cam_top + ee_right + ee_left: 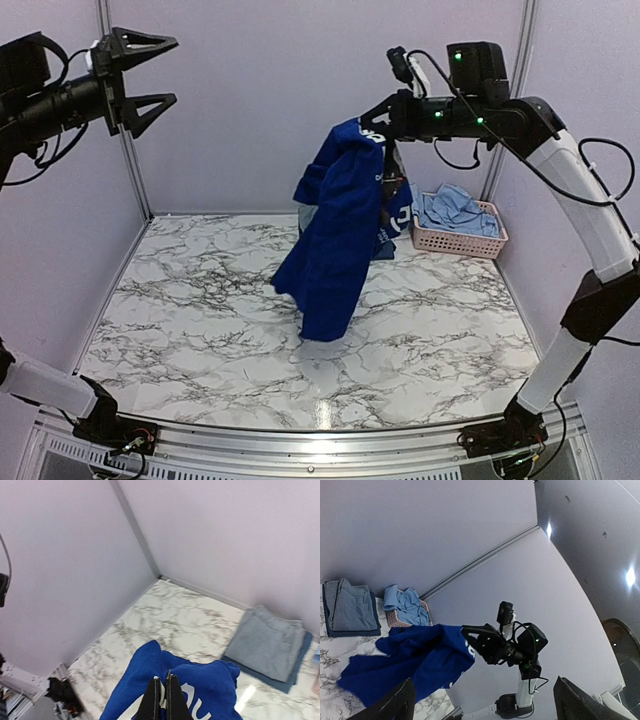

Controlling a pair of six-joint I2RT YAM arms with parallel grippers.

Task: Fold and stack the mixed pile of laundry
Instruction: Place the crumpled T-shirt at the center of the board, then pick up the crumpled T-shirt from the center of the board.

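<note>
A royal-blue T-shirt (335,230) with white lettering hangs high over the marble table (200,330), its lower hem just above the surface. My right gripper (375,122) is shut on its top edge. In the right wrist view the closed fingers (164,680) pinch the blue cloth (210,690). My left gripper (150,70) is raised at the far left, open and empty. Its wrist view looks across at the T-shirt (405,660) and the right gripper (465,630). A folded faded denim piece (267,642) lies on a navy piece (295,680) at the back.
A pink lattice basket (460,243) stands at the back right against the wall, with a light-blue shirt (455,212) in it. The booth's lilac walls close in the back and both sides. The folded stack (350,610) sits left of the basket (395,616) in the left wrist view.
</note>
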